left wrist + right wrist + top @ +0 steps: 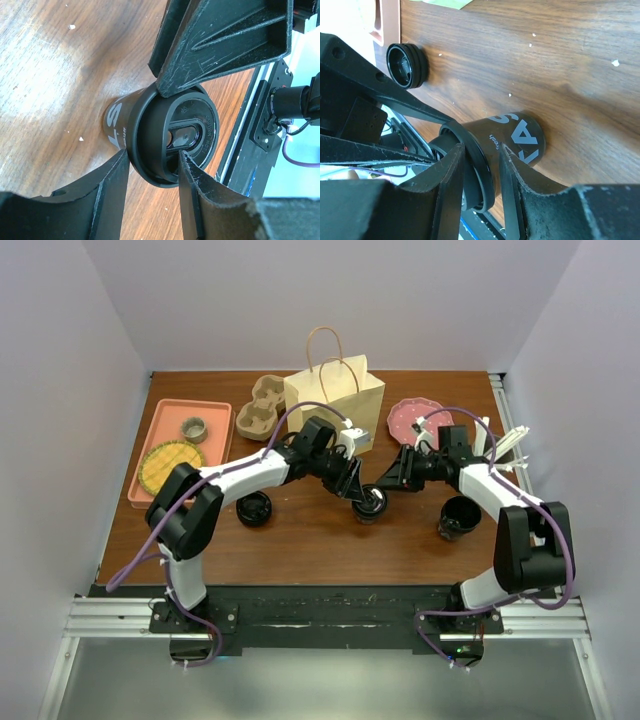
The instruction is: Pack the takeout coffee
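Left gripper fills the lower edge of its wrist view, pinching the lid rim of the cup. That cup stands on the table at centre frame, below the bag. Right gripper straddles the same cup (pressing or not, I cannot tell). This looks like the grasp step; next, one arm should release before any lift. From above, both grippers hide little of the cup.

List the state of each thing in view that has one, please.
Middle black lidded disposable coffee cup: lid on, base on the wooden table.
Left black lids: stacked, untouched.
Right black cup: standing, untouched.
Tan paper bag: upright, handles up.
Tan pulp cup carrier: empty.
Left gripper: shut on middle cup's lid rim.
Right gripper: fingers straddle that rim, grip unclear.
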You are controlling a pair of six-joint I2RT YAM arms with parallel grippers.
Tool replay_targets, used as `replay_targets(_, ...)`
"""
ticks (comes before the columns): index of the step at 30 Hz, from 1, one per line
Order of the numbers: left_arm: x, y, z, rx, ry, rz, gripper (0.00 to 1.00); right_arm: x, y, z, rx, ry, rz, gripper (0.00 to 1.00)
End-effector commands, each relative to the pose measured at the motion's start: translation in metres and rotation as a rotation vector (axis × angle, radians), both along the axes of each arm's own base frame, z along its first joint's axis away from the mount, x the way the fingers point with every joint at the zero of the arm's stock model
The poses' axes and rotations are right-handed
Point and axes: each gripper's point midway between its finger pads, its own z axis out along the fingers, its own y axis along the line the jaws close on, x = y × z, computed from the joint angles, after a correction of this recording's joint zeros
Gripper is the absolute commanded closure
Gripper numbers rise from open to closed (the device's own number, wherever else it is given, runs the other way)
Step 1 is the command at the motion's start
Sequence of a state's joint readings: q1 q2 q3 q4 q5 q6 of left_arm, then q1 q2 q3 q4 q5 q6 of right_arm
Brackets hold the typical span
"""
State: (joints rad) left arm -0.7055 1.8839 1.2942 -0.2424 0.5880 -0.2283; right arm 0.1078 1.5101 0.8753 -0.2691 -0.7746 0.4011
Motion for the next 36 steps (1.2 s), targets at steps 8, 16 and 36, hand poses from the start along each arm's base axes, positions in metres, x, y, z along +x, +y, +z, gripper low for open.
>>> replay_targets(8, -0.035, 0.117, -0.138, 0.591, 0.160, 0.035, 0.72, -0.013, -0.023, -0.004, -0.091, 0.085, -0.088, 0.68)
replay_targets(16, -0.038, 0.118, -0.140, 0.591, 0.174, 0.035, 0.71, -0.015, -0.030, 0.007, -0.129, 0.092, -0.148, 0.64)
replay_targets(36, -0.043, 0.116, -0.139, 0.567, 0.186, 0.045, 0.71, -0.029, -0.023, 0.011, -0.044, 0.104, -0.196, 0.69)
